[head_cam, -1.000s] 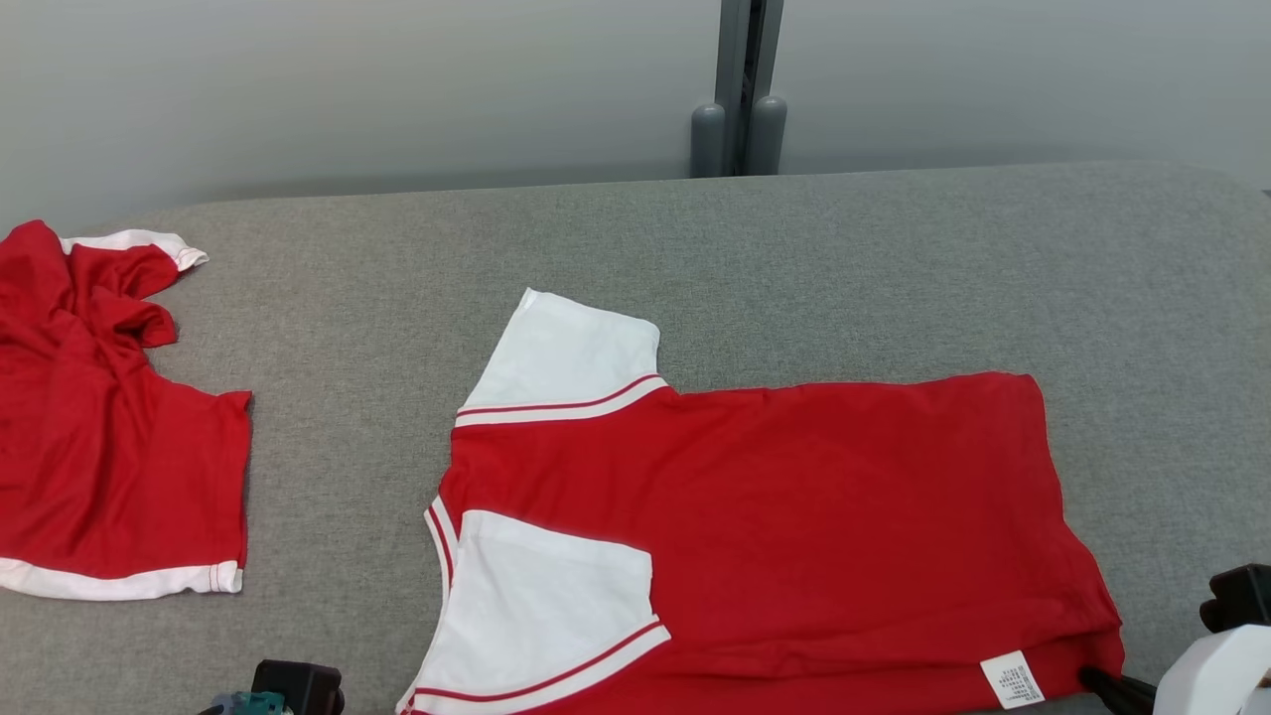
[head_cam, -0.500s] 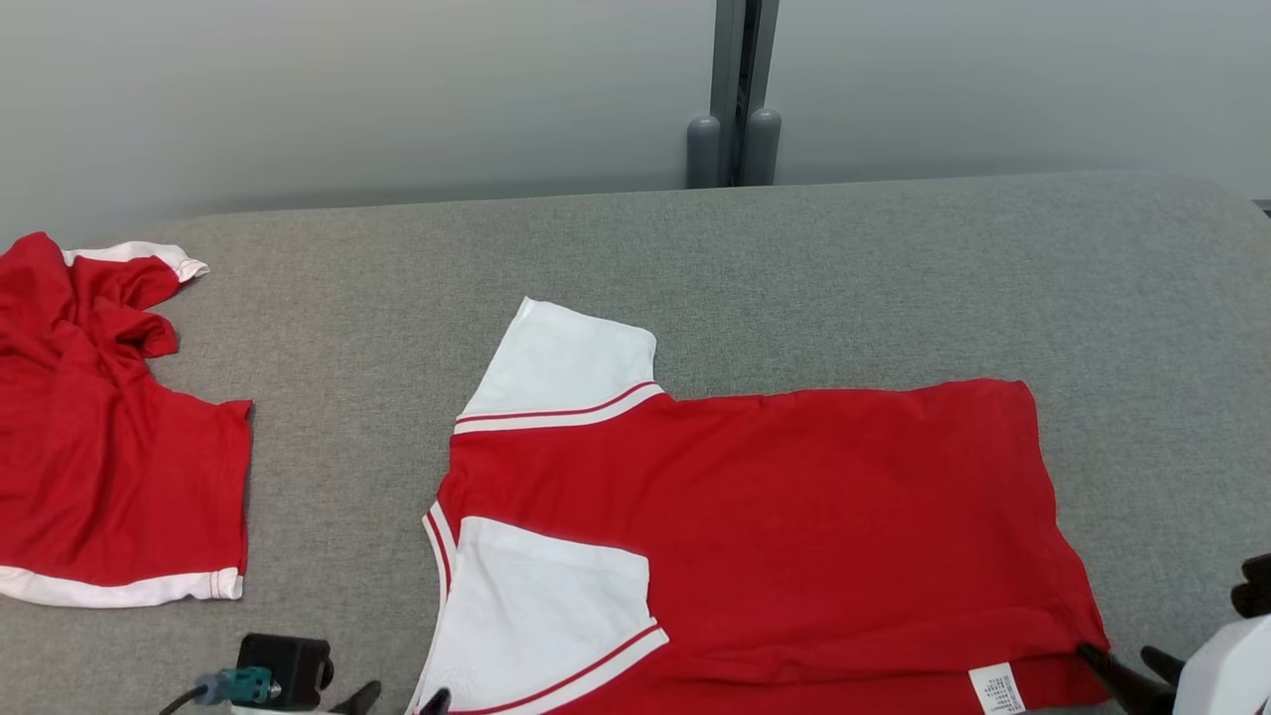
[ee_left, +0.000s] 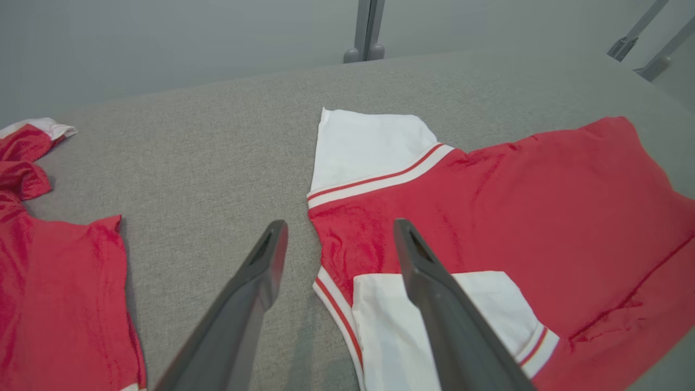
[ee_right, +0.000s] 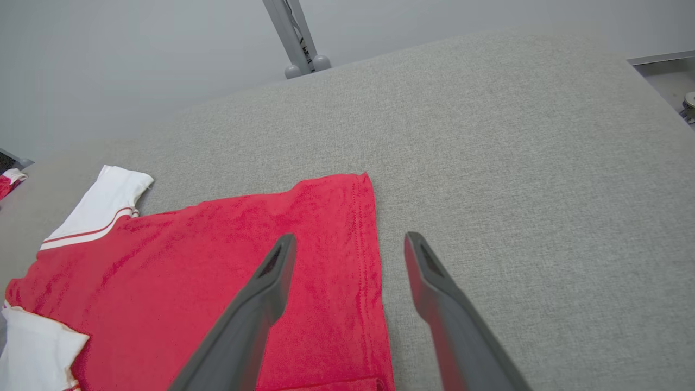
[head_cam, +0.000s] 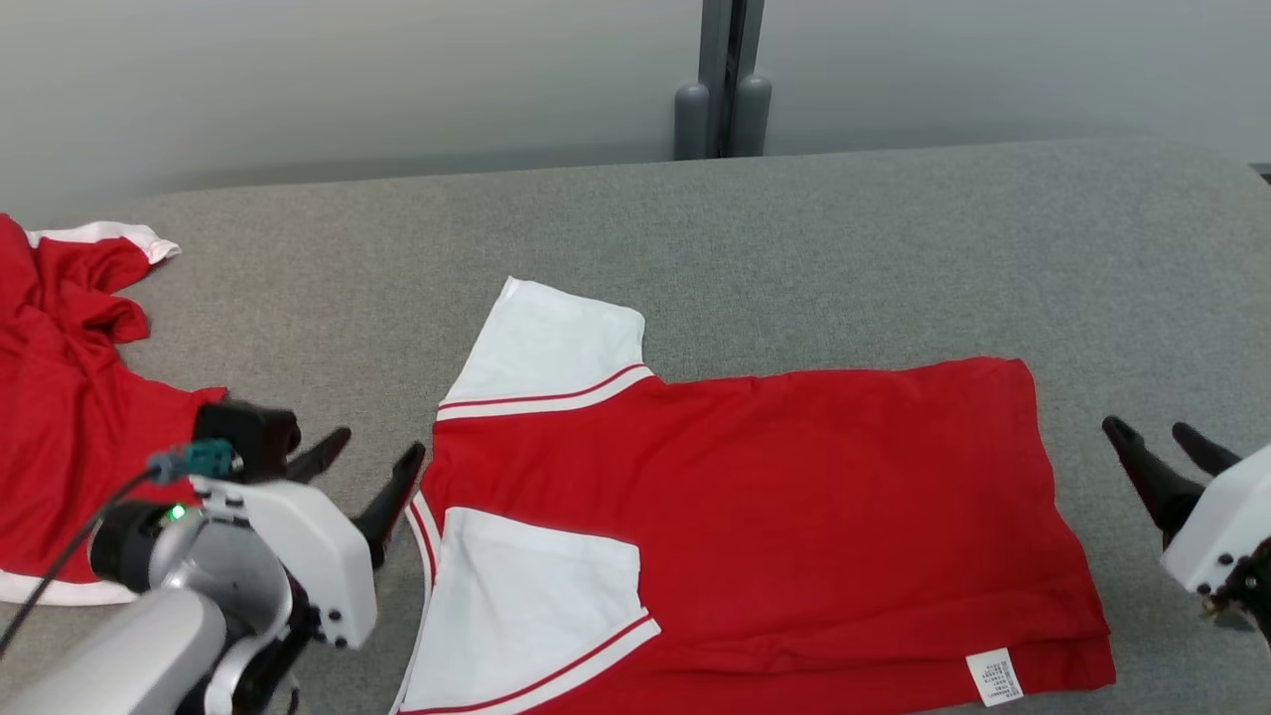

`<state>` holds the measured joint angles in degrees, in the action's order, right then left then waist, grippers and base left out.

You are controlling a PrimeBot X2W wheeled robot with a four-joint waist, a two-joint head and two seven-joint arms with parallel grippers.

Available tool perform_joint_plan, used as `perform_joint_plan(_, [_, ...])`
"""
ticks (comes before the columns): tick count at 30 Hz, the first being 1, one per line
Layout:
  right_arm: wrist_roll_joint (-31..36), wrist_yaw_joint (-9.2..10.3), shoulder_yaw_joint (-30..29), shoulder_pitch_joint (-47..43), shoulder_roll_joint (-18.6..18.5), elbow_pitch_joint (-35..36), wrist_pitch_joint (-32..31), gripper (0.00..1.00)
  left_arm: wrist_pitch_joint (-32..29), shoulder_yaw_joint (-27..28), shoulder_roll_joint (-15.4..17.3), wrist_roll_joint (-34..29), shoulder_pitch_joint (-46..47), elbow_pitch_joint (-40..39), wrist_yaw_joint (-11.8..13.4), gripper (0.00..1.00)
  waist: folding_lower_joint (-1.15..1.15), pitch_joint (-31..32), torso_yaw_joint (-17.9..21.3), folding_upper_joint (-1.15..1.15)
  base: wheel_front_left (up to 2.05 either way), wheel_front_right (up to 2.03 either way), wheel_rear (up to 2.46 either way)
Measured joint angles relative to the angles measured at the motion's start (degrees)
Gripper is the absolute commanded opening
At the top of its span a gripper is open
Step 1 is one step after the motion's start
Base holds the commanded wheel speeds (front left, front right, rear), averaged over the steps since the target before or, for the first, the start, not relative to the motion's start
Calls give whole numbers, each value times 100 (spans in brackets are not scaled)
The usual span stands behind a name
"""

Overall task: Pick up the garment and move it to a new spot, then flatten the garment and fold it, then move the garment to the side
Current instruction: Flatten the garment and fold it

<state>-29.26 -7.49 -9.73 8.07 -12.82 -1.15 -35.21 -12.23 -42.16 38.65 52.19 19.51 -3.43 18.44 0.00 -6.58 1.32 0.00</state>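
The garment (head_cam: 775,516) is a red T-shirt with white sleeves, lying flat on the grey table with its near side folded over, so one sleeve (head_cam: 531,596) rests on the body. The other sleeve (head_cam: 556,343) sticks out toward the far side. My left gripper (head_cam: 377,452) is open and empty just left of the collar edge, above the table. The left wrist view shows the garment (ee_left: 516,217) under the right finger. My right gripper (head_cam: 1157,437) is open and empty, right of the hem. The right wrist view shows the hem edge (ee_right: 364,239) between its fingers (ee_right: 271,271).
A second red garment with white trim (head_cam: 60,417) lies crumpled at the table's left edge. The grey padded table (head_cam: 894,258) stretches beyond the shirt. A grey post (head_cam: 720,89) stands behind the far edge. A white label (head_cam: 993,677) sits at the shirt's near right corner.
Both grippers have opened, let go of the garment's near edge and risen into view, left near the collar, right beside the hem. The camera has shifted slightly.
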Motion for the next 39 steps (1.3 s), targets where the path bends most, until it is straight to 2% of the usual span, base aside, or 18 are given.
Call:
perform_joint_plan(4, [5,0,134,656,-123,-638,293,100,-200,8,-68,-80,819,514,-391,100,0,-263,45,0,0,0,0])
perform_joint_plan(11, [-94,0,625,1791,-245,-1681,542,100,-703,-100,-361,-101,2155,1521,-1225,100,0,-858,139,0,0,0,0])
perform_joint_plan(18, [-381,0,1135,2662,-234,-2560,650,100,-1163,-348,-560,-337,3260,2446,-1852,100,0,-1419,314,0,0,0,0])
perform_joint_plan(23, [-744,0,1534,3102,-179,-2918,649,100,-1517,-508,-715,-328,3811,2864,-2268,100,0,-1749,443,0,0,0,0])
perform_joint_plan(31, [-1179,0,2142,3533,-272,-3070,704,100,-1953,-688,-836,-113,4388,3401,-2538,100,0,-2160,637,0,0,0,0])
perform_joint_plan(39, [-1491,1,2715,3668,-366,-2927,925,100,-1891,-827,-898,83,4636,3920,-2574,100,0,-2385,861,0,0,0,0])
